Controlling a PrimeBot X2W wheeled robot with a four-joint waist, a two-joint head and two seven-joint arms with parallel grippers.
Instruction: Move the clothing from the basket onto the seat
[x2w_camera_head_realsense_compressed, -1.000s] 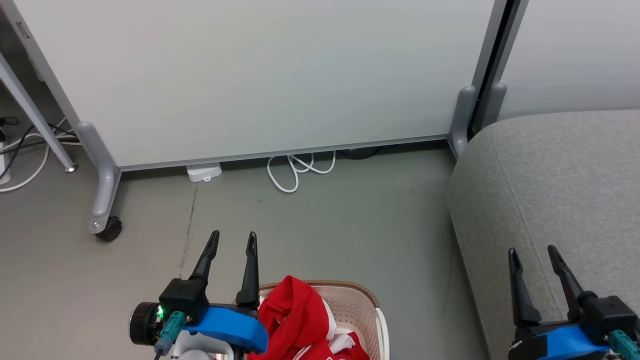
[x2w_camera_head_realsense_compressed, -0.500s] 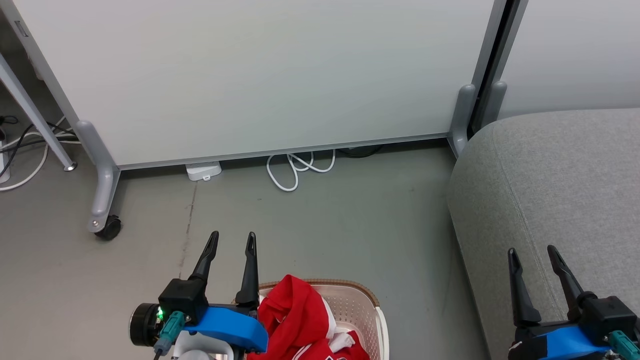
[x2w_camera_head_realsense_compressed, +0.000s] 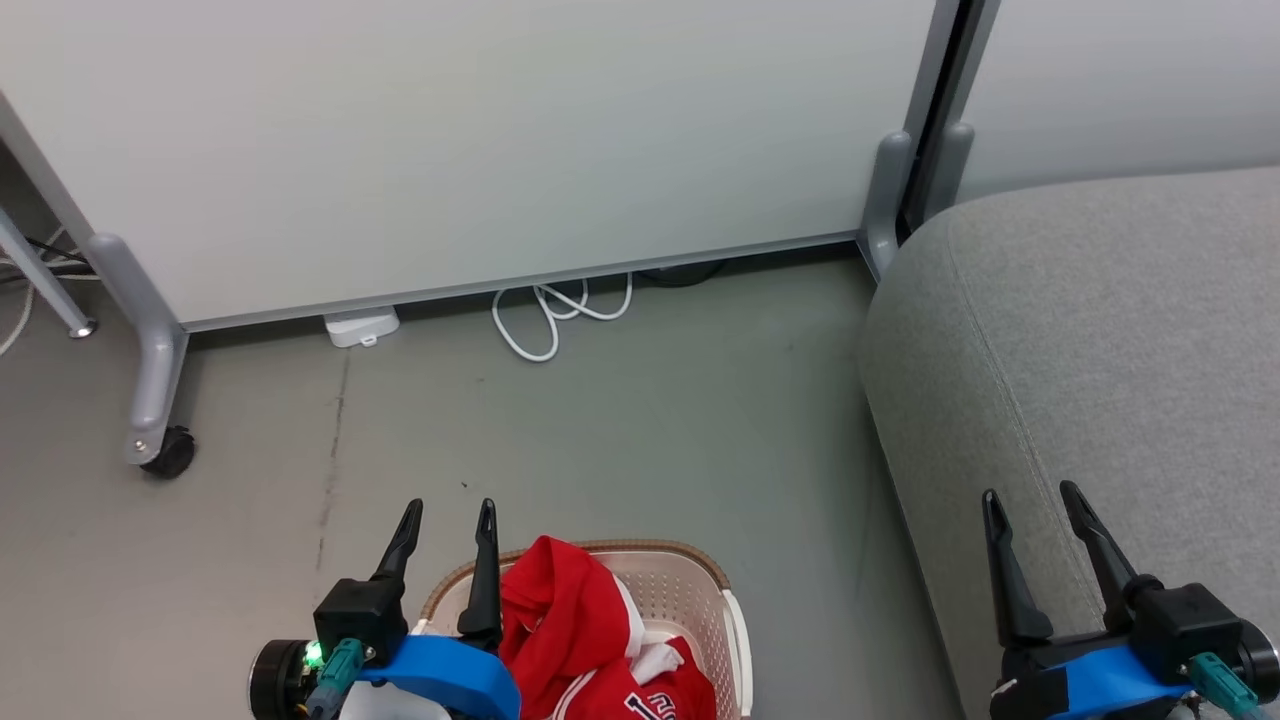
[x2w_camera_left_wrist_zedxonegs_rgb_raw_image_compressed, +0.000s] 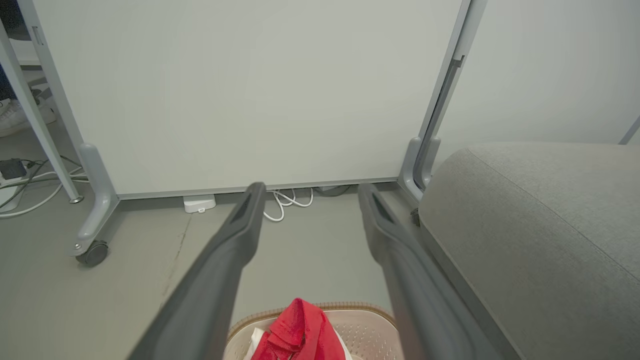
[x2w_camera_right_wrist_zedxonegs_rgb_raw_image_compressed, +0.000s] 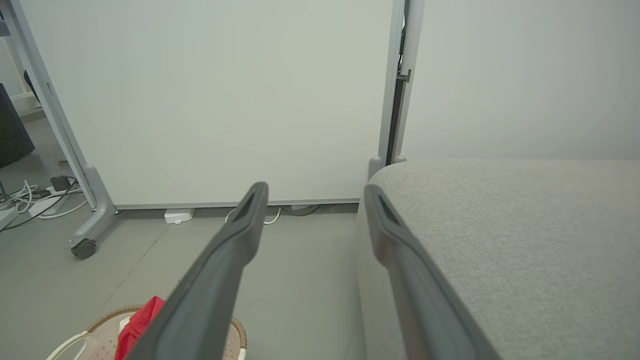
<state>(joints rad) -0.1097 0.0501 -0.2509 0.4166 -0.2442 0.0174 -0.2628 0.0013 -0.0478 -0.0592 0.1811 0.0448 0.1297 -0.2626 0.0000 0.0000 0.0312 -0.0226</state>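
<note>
Left tool (x2w_camera_head_realsense_compressed: 450, 507): low at the left of the head view, fingers pointing up the view and spread wide, nothing between them. It sits over the far-left rim of the basket (x2w_camera_head_realsense_compressed: 700, 585), its inner finger just beside the red cloth.
Left wrist view: the two dark fingers (x2w_camera_left_wrist_zedxonegs_rgb_raw_image_compressed: 235, 245) diverge, with the basket rim (x2w_camera_left_wrist_zedxonegs_rgb_raw_image_compressed: 350, 307) and a red fold (x2w_camera_left_wrist_zedxonegs_rgb_raw_image_compressed: 300, 330) low between them.
Right tool (x2w_camera_head_realsense_compressed: 1030, 492): low at the right, fingers likewise spread wide and empty, above the front part of the seat (x2w_camera_head_realsense_compressed: 1100, 330).
Clothing (x2w_camera_head_realsense_compressed: 560, 620): both red garments are heaped in the basket, one peak rising above the rim.
Basket: stands on the floor (x2w_camera_head_realsense_compressed: 650, 430), to the left of the seat and apart from it.
Lettering (x2w_camera_head_realsense_compressed: 650, 706): black characters edged in white on the lower garment, cut off by the frame; possibly numerals, not legible.
Green light (x2w_camera_head_realsense_compressed: 313, 655): lit on the left wrist.
Background: white panel (x2w_camera_head_realsense_compressed: 480, 140), with a looped white cable (x2w_camera_head_realsense_compressed: 545, 320) at its foot.
</note>
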